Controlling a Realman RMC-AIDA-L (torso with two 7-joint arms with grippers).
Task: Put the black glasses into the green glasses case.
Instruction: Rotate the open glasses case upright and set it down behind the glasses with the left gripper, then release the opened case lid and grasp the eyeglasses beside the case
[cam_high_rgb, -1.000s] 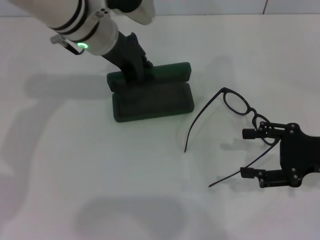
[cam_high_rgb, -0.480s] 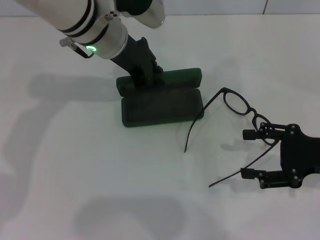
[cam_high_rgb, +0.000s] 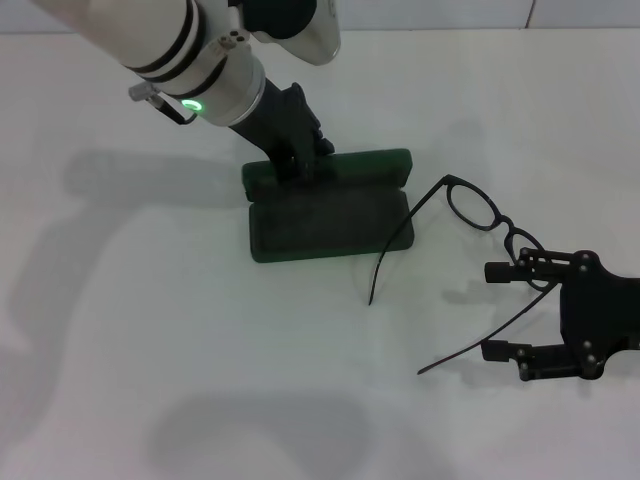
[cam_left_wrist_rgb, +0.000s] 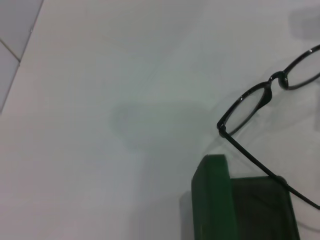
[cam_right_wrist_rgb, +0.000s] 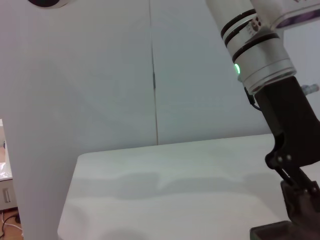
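Left gripper (cam_high_rgb: 300, 160) clamped on the lid of the open dark green hard glasses case (cam_high_rgb: 330, 222).
The thin black-framed glasses (cam_high_rgb: 478, 213) lie on the white table (cam_high_rgb: 150, 350), one temple over the case's corner; the right gripper (cam_high_rgb: 508, 310) waits beside them, fingers apart. Shifting the case could snag that temple and drag the glasses.

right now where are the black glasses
In the head view the black glasses lie on the white table right of centre, between the open green glasses case and the right gripper, one temple arm reaching over the case's corner.
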